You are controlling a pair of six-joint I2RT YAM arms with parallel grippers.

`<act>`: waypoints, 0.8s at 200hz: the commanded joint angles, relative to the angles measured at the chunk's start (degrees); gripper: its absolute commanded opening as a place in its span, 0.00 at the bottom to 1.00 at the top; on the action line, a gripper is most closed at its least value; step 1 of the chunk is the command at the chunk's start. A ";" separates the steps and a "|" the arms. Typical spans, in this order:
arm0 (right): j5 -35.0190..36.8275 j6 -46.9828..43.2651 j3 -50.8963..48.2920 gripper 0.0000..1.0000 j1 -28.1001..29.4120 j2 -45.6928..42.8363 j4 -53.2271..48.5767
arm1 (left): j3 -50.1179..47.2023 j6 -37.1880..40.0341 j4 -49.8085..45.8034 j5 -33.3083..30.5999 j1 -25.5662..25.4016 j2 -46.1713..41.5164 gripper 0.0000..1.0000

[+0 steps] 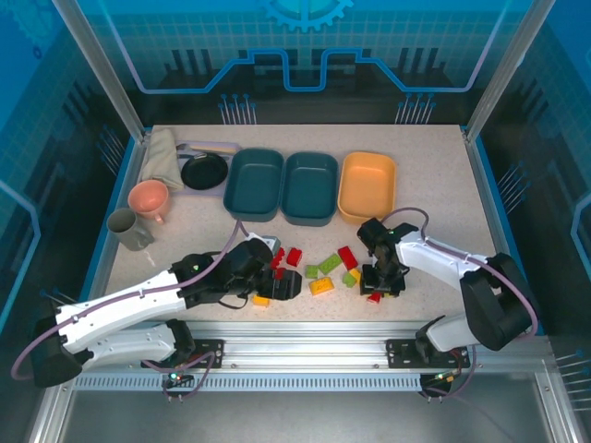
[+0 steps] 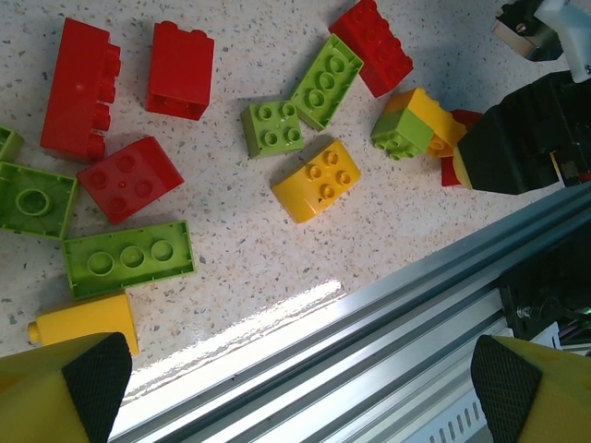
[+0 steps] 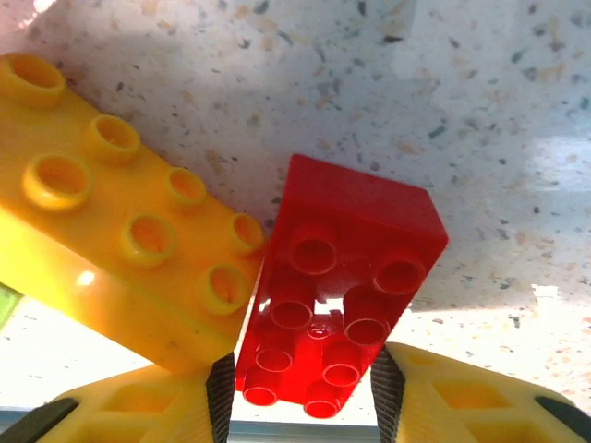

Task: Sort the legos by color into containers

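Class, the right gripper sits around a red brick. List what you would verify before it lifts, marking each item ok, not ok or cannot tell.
1. The red brick lies between the right gripper and its pads: ok.
2. The pads press firmly on it: cannot tell; they sit close against both sides.
3. The yellow brick is clear of the red brick: not ok, it lies against its side.
4. The left gripper is open and apart from the right one: ok.
5. Bins ready: ok; the left teal bin, middle teal bin and orange bin look empty.
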 commanded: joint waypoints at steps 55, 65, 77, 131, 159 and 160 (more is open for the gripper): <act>4.00 1.07 -0.87 0.39 -0.13 4.45 1.15 | 0.69 1.32 1.23 0.70 -0.36 1.46 0.98; 4.36 1.25 -0.86 0.37 -0.06 3.72 1.15 | 0.81 1.45 1.24 0.70 -0.36 1.63 0.99; 4.96 1.48 -0.60 0.35 -0.04 2.54 0.70 | 1.02 1.54 1.24 0.61 -0.37 1.78 0.99; 13.40 2.01 6.78 0.29 -0.02 -10.60 -7.65 | 5.23 1.41 0.34 0.65 0.10 3.07 0.99; 13.23 -2.63 18.20 0.29 -2.08 -8.88 -8.44 | 12.08 0.66 -0.76 3.48 5.70 5.52 0.99; 13.13 -2.83 18.65 0.29 -2.15 -8.60 -8.39 | 12.22 0.66 -0.73 3.59 6.01 5.66 0.99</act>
